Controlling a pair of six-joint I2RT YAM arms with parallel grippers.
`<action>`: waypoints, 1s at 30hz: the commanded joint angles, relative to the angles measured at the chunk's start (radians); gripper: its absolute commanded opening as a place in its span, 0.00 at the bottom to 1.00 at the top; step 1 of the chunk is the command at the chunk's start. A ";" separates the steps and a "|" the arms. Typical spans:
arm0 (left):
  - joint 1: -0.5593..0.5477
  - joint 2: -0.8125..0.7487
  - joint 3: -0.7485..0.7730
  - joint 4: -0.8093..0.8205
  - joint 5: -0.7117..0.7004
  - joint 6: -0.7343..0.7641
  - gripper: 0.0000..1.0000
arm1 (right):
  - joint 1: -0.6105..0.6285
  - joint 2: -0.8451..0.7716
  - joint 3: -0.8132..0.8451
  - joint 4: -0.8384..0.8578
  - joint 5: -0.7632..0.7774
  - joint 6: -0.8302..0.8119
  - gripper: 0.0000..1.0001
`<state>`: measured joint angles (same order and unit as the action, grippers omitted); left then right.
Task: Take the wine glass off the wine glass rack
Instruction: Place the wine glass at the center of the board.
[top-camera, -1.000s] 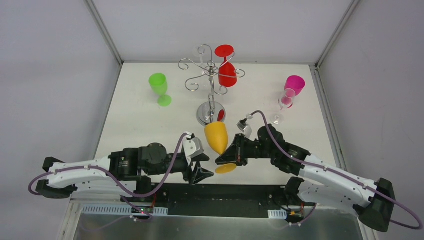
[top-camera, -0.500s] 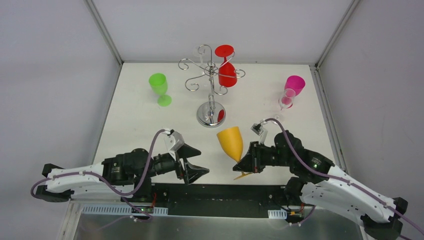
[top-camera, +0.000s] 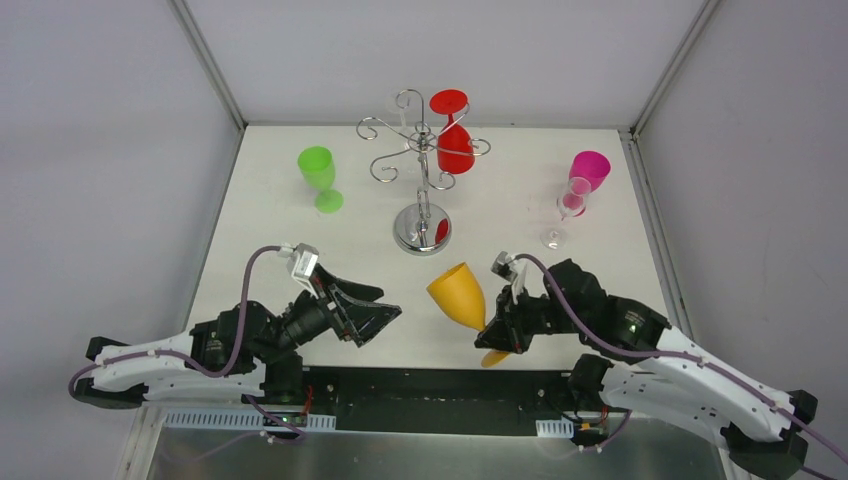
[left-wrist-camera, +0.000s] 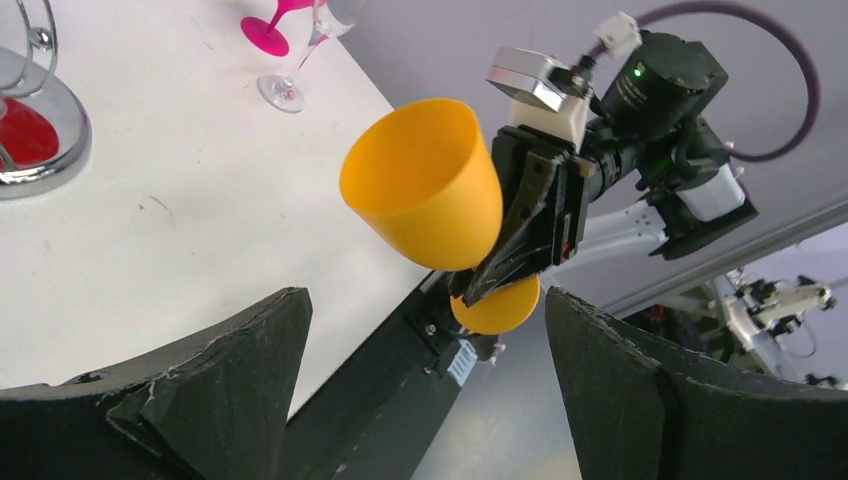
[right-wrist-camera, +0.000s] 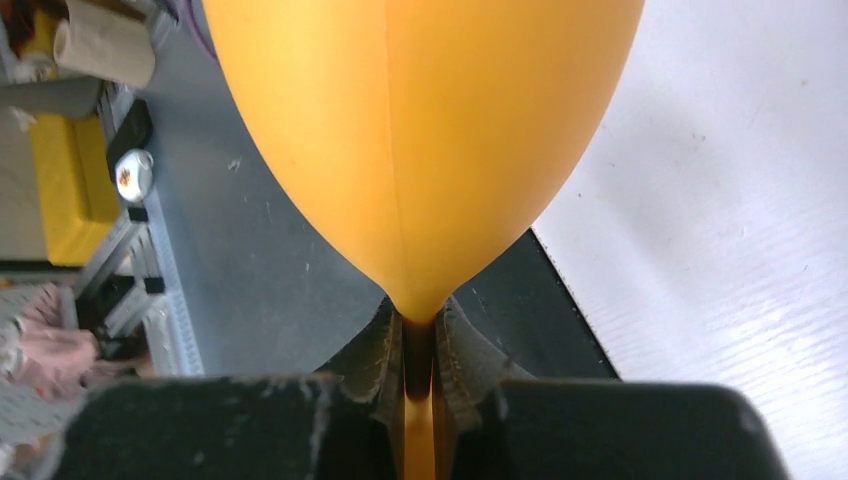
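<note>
The chrome wine glass rack (top-camera: 422, 150) stands at the back centre with a red wine glass (top-camera: 453, 140) hanging upside down on it. My right gripper (top-camera: 494, 333) is shut on the stem of an orange wine glass (top-camera: 459, 293), held tilted with its bowl up and left, over the table's near edge. The glass fills the right wrist view (right-wrist-camera: 420, 140), its stem pinched between the fingers (right-wrist-camera: 460, 350). My left gripper (top-camera: 385, 315) is open and empty to the left of the glass. In the left wrist view the orange glass (left-wrist-camera: 425, 185) is ahead of it.
A green glass (top-camera: 320, 175) stands at the back left. A magenta glass (top-camera: 585, 178) and a clear glass (top-camera: 562, 215) stand at the right. The rack's mirrored base (top-camera: 421, 229) is in the middle. The black front rail (top-camera: 440, 385) runs along the near edge.
My right gripper has pulled the orange glass away from the rack toward the near edge and tilted it. My left arm has moved forward and a little to the left.
</note>
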<state>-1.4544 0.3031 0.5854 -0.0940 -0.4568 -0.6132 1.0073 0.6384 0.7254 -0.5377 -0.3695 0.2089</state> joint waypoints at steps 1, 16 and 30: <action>-0.011 0.016 -0.010 0.004 -0.055 -0.160 0.89 | 0.027 -0.007 0.069 0.020 -0.079 -0.227 0.00; 0.001 0.077 -0.003 -0.018 0.008 -0.310 0.85 | 0.181 0.055 0.155 -0.062 -0.001 -0.550 0.00; 0.043 0.131 0.009 -0.013 0.132 -0.349 0.66 | 0.252 0.193 0.298 -0.161 0.091 -0.642 0.00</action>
<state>-1.4300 0.4305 0.5755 -0.1211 -0.3740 -0.9382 1.2366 0.8204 0.9676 -0.6762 -0.3122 -0.3874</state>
